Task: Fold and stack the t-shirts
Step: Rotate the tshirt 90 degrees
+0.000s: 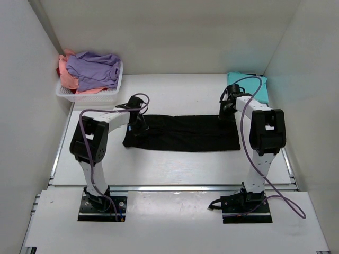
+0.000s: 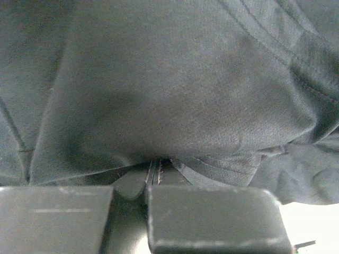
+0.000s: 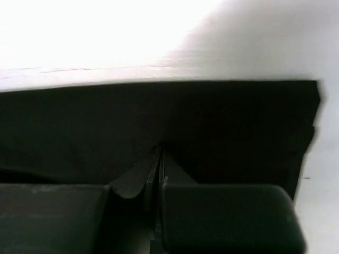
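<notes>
A black t-shirt (image 1: pixel 183 133) lies on the white table as a long flat strip running left to right. My left gripper (image 1: pixel 139 126) is shut on its left end. In the left wrist view the cloth (image 2: pixel 175 90) bunches and creases at the closed fingertips of the left gripper (image 2: pixel 157 165). My right gripper (image 1: pixel 226 114) is shut on the strip's far right corner. In the right wrist view the right gripper (image 3: pixel 160 151) has its tips pinched into the dark cloth (image 3: pixel 222 121) near the far edge. A folded teal t-shirt (image 1: pixel 249 84) lies at the back right.
A white mesh basket (image 1: pixel 63 95) stands at the back left, holding a lavender t-shirt (image 1: pixel 95 69), a salmon-pink one (image 1: pixel 68 74) and a bit of red one (image 1: pixel 60 70). White walls enclose the table on three sides.
</notes>
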